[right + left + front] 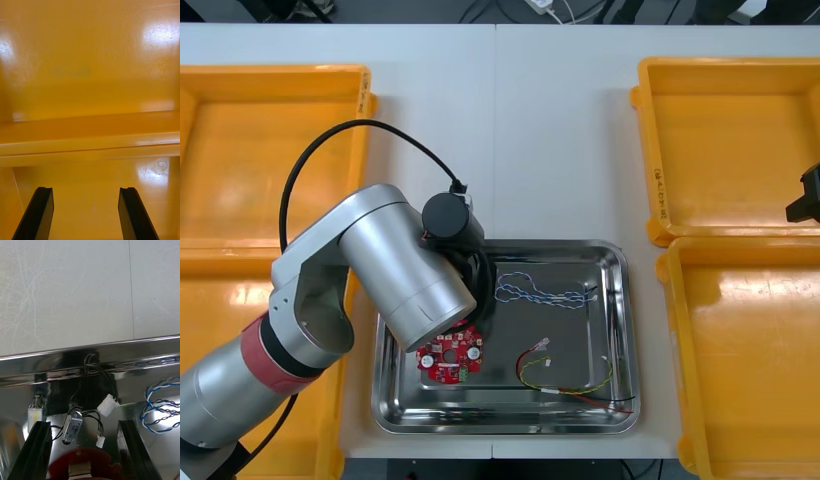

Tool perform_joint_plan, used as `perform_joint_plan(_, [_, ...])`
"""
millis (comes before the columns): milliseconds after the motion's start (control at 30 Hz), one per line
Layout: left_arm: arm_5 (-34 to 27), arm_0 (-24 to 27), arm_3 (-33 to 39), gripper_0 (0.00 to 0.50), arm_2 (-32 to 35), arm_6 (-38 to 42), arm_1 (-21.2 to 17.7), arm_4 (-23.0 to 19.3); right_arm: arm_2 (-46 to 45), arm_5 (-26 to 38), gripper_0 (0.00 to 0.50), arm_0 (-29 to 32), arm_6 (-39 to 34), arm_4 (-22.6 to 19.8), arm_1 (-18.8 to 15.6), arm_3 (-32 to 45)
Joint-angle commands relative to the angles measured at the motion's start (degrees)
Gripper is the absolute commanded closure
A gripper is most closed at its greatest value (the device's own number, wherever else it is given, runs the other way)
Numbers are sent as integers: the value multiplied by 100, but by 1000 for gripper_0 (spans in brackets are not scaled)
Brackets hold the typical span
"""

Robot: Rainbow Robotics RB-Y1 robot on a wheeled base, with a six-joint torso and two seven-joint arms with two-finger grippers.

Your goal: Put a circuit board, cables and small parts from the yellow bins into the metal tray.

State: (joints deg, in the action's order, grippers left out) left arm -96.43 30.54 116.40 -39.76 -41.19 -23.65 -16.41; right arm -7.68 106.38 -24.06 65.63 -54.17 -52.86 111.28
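Round red circuit board (pixel 448 358) sits near-left in the shiny metal tray (pixel 620 330). We see the left gripper (pixel 84 423) above it, spread wide, and the right gripper (pixel 86 189) wide over the right yellow bins (pixel 740 150).

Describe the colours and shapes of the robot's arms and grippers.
The left arm is made of silver cylinders with a red band and a looping black cable. The left gripper and right gripper each have two flat black fingers.
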Motion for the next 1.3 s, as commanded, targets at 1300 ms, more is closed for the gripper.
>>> perform_joint_plan(1300, [-1357,-74,1403,0,2042,-812,-1001,-1655,-190,-20,0,42,310,-49,-269,34])
